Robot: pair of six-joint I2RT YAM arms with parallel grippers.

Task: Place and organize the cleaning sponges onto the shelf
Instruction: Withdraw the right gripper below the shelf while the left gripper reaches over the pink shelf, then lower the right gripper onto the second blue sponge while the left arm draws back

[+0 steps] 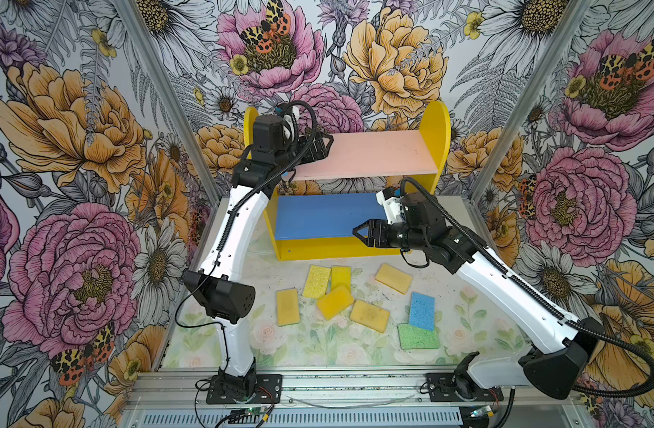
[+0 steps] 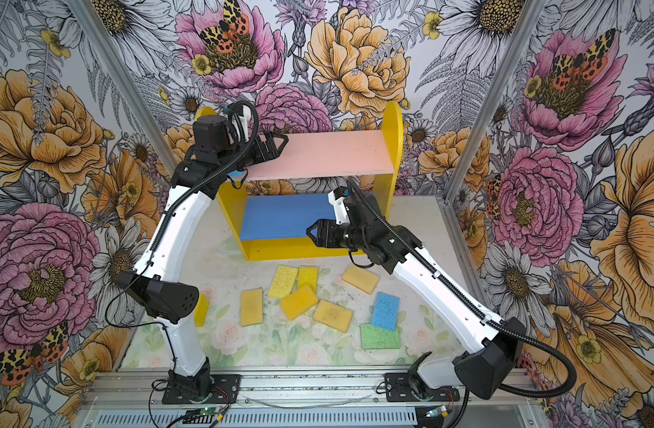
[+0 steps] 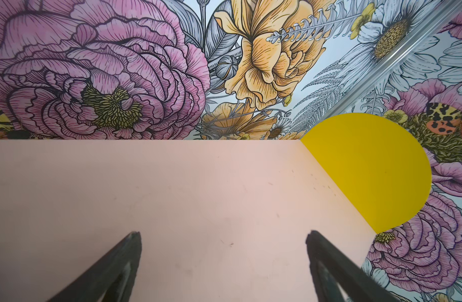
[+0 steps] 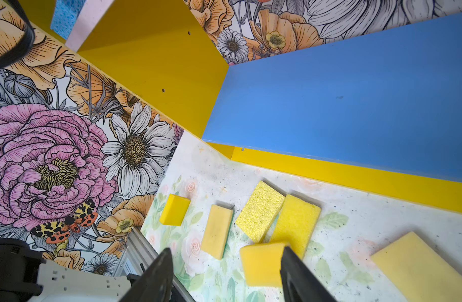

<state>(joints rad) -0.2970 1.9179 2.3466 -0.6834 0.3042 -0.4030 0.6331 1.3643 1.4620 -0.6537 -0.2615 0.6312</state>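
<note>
The shelf (image 1: 434,126) stands at the back of the tabletop (image 1: 318,344) and has yellow sides. The left gripper (image 1: 327,142) is over the left end of its pink upper board (image 1: 373,155). In the left wrist view its fingers (image 3: 130,243) are spread wide. Only pink board shows between them, so they grasp nothing. A bit of a light blue sponge (image 4: 62,18) peeks out at that same left end, close to the yellow side. The left arm hides most of it in both top views, so I cannot tell how it lies.

The blue lower board (image 1: 318,216) shows plain blue paint. The right gripper (image 1: 359,232) hangs in the air over its front edge, toward the right. Its fingers (image 4: 164,266) are partly apart and grasp nothing. The yellow seen between them lies down on the tabletop.

The other sponges lie on the tabletop in front of the shelf. A rough yellow sponge (image 1: 316,281) lies beside a smooth yellow sponge (image 1: 341,276). An orange-yellow sponge (image 1: 334,302) lies across the near end of the smooth one. A left tan sponge (image 1: 287,307) lies just beside this bunch. A front tan sponge (image 1: 370,315) lies on the bunch's other side. A back tan sponge (image 1: 393,278) lies nearer the shelf. A blue sponge (image 1: 422,311) rests one end on a green sponge (image 1: 418,336). A small yellow sponge (image 2: 201,309) sits by the left arm's elbow, half hidden.
</note>
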